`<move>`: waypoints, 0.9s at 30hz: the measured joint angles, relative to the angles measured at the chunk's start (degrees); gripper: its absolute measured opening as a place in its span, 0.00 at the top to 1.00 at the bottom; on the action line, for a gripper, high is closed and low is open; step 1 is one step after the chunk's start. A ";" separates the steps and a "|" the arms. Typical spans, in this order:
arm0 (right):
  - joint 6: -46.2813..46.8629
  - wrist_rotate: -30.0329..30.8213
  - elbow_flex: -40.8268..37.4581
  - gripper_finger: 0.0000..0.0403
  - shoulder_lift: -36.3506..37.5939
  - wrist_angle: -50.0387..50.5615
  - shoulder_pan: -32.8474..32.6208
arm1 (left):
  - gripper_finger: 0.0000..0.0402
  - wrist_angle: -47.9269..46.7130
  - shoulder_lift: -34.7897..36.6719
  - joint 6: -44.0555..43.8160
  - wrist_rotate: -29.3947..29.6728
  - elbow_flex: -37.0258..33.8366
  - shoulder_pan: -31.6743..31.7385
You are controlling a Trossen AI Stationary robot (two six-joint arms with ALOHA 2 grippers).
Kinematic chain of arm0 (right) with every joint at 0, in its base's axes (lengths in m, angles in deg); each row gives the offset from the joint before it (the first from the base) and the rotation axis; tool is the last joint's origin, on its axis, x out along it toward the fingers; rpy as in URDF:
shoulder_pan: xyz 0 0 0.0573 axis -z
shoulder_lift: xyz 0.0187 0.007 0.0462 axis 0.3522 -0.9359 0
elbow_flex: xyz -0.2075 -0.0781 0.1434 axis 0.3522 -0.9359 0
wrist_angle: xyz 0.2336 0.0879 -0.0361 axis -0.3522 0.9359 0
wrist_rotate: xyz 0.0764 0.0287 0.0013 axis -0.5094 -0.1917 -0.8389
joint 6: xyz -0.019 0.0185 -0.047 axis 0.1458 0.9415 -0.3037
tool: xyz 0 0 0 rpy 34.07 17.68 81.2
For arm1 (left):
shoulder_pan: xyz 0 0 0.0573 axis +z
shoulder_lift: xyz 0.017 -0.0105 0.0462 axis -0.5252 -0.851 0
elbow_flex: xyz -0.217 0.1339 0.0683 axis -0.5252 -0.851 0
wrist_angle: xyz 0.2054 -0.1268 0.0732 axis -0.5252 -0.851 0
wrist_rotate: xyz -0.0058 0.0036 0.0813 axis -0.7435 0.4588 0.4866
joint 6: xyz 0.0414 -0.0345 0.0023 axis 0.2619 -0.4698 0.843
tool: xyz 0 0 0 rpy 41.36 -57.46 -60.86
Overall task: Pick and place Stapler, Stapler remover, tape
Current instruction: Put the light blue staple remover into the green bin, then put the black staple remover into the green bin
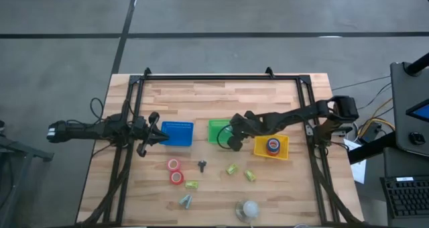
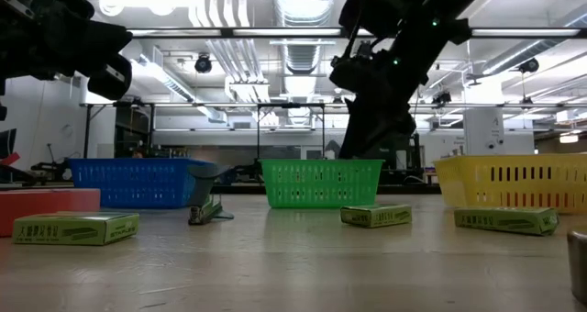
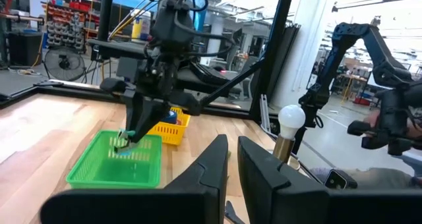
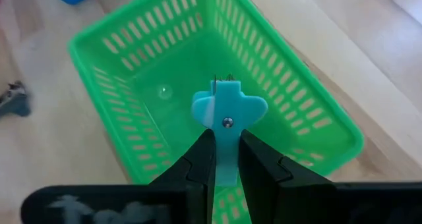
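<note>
Staple remover (image 4: pixel 223 128), light blue, is hanging clamped between the fingers of the right claw (image 4: pixel 224 159), directly above the open green basket (image 4: pixel 315 128). In the high view the right claw (image 1: pixel 228 138) is reaching over the green basket (image 1: pixel 216 125), which is sitting in the middle of the tabletop (image 1: pixel 221 94).

Left of the green basket, the blue basket (image 1: pixel 177 133) is sitting with the left claw (image 1: pixel 159 135) hovering at its left edge; its fingers are showing only a thin gap between them in the left wrist view.

Right of the green basket, the yellow basket (image 1: pixel 282 149) is holding the dark blue tape roll (image 1: pixel 272 145). Two red tape rolls (image 1: pixel 175 172) are lying nearer the front edge, left of the green basket. A small dark stapler remover (image 1: pixel 202 165) is lying just right of them, and a white ball (image 1: pixel 250 208) is resting near the front edge.
</note>
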 joint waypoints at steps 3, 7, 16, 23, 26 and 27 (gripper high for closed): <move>0.00 -0.15 0.00 0.87 -0.72 -0.19 0.20 | 0.90 -0.04 0.00 0.00 -0.02 0.00 0.02; 0.13 -0.22 -0.02 0.85 -1.46 -0.08 0.18 | 0.90 -0.01 -0.12 0.01 -0.01 0.00 0.01; 0.16 -0.32 -0.02 0.79 -1.79 -0.15 0.16 | 0.90 0.04 -0.28 0.02 -0.02 0.00 0.00; -0.17 -0.37 1.35 0.76 0.05 -0.10 0.04 | 0.90 0.04 -0.28 0.02 -0.02 0.00 0.00; -0.21 -0.37 2.23 0.75 2.10 -0.32 -0.60 | 0.90 0.04 -0.28 0.01 -0.01 0.00 0.00; -0.58 -0.37 2.52 0.75 2.72 -0.46 -1.06 | 0.90 0.04 -0.31 0.00 -0.01 0.00 0.02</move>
